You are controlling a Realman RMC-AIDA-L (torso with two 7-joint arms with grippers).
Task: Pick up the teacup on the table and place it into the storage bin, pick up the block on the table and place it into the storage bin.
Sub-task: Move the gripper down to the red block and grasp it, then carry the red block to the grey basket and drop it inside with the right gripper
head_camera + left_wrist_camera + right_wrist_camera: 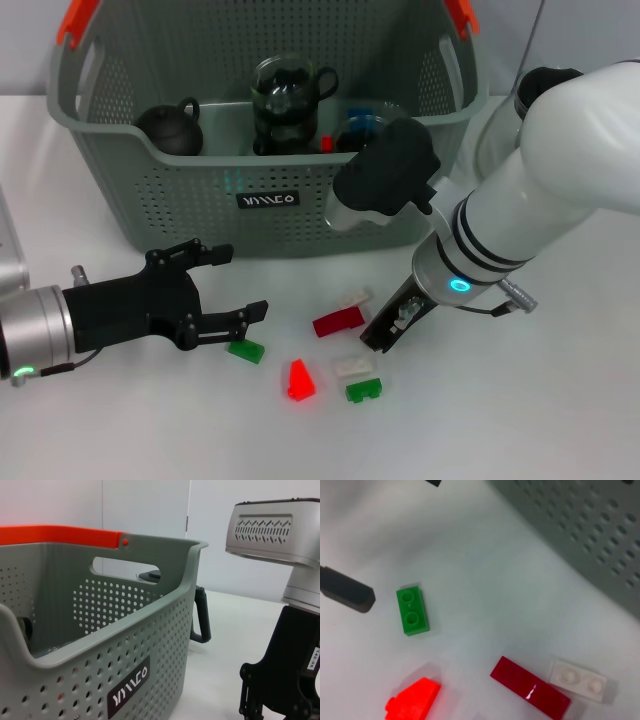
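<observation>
Right gripper (385, 335) nearest, partly open, finger motion unreadable; white block (352, 365) just below fingertips. Left gripper (225, 290) agape, empty.

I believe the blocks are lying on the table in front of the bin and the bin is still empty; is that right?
Not quite. The blocks do lie on the table in front of the bin, but the bin is not empty: the head view shows a dark teapot and a glass pot inside it.
</observation>
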